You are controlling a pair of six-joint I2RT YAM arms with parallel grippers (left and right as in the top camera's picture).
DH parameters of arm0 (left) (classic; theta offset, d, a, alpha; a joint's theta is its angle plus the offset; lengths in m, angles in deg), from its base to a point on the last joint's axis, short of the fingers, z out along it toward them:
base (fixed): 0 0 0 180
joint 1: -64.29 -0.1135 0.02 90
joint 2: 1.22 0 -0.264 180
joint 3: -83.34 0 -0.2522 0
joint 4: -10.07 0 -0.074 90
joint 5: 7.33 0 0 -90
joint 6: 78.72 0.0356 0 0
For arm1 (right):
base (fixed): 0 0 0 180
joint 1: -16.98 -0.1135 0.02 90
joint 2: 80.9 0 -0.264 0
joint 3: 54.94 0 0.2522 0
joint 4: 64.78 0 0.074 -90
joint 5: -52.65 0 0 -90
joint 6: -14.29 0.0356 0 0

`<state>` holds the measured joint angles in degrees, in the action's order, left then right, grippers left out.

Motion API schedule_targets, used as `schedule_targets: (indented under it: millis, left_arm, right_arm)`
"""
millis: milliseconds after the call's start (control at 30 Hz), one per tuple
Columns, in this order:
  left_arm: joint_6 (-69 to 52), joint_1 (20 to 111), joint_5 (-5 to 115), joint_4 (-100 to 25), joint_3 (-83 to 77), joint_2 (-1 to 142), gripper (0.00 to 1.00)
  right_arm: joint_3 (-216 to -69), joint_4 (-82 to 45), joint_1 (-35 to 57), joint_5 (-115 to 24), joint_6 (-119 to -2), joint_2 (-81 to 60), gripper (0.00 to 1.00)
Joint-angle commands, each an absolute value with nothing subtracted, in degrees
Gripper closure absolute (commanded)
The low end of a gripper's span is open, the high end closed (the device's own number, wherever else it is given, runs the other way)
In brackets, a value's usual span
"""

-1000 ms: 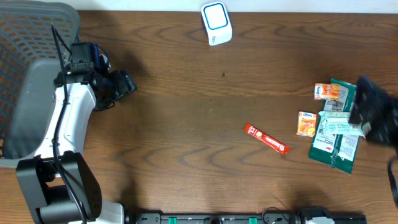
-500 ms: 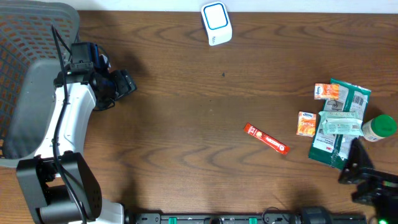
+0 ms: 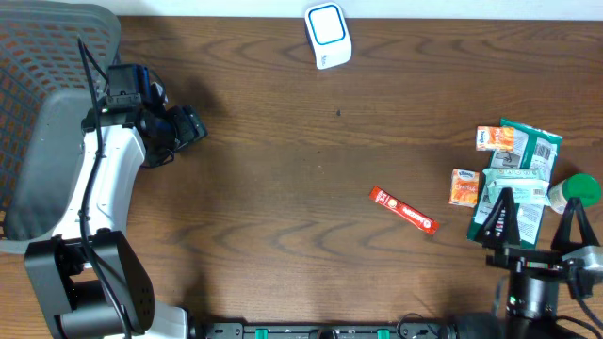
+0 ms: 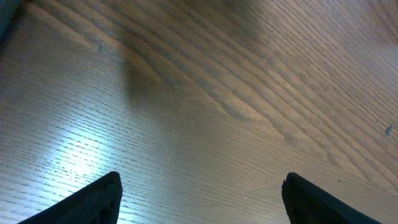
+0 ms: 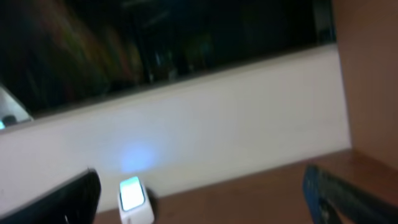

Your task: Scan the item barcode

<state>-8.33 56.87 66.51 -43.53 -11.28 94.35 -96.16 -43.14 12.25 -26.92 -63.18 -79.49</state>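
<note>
Items lie in a pile at the table's right: a green pouch (image 3: 518, 184), two orange packets (image 3: 495, 138) (image 3: 464, 186) and a green-lidded bottle (image 3: 577, 191). A red stick packet (image 3: 403, 209) lies apart, nearer the middle. A barcode shows on the pouch. The white scanner (image 3: 327, 35) stands at the far edge, its window glowing in the right wrist view (image 5: 132, 198). My right gripper (image 3: 537, 222) (image 5: 200, 186) is open and empty at the front right, over the pouch's near end, pointing towards the far side. My left gripper (image 3: 186, 127) (image 4: 202, 186) hangs open over bare wood at the far left.
A grey mesh basket (image 3: 42, 113) fills the left edge beside the left arm. A pale wall (image 5: 217, 118) rises behind the table's far edge. Bare wooden tabletop (image 3: 283, 179) lies between the left gripper and the items.
The right arm has pulled back towards the front edge and turned up to face the far side. The green-lidded bottle came into view. The left arm has not moved.
</note>
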Motion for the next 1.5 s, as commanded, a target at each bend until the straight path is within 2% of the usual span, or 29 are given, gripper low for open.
schedule_targets:
  millis: [0,133,300,400,667,1467]
  left_arm:
    - [-8.7,56.1,67.3,-43.5,-11.4,94.1,0.17]
    - [-8.7,56.1,67.3,-43.5,-11.4,94.1,0.17]
    - [-8.7,56.1,67.3,-43.5,-11.4,94.1,0.17]
    - [-8.7,56.1,67.3,-43.5,-11.4,94.1,0.17]
    - [-8.7,56.1,67.3,-43.5,-11.4,94.1,0.17]
    - [-8.7,56.1,67.3,-43.5,-11.4,94.1,0.17]
  right_arm:
    - [-88.3,-53.4,12.3,-28.0,-63.5,-80.5,0.01]
    - [-78.7,-69.1,12.3,-29.1,-63.6,-80.6,0.01]
    - [-72.1,-73.5,12.3,-30.8,-63.6,-80.6,0.01]
    - [-68.8,-71.8,12.3,-31.0,-63.6,-80.6,0.01]
    - [-69.0,-47.2,11.3,-31.8,-69.4,-80.6,0.01]
    - [-69.0,-47.1,11.3,-34.0,-71.5,-80.6,0.01]
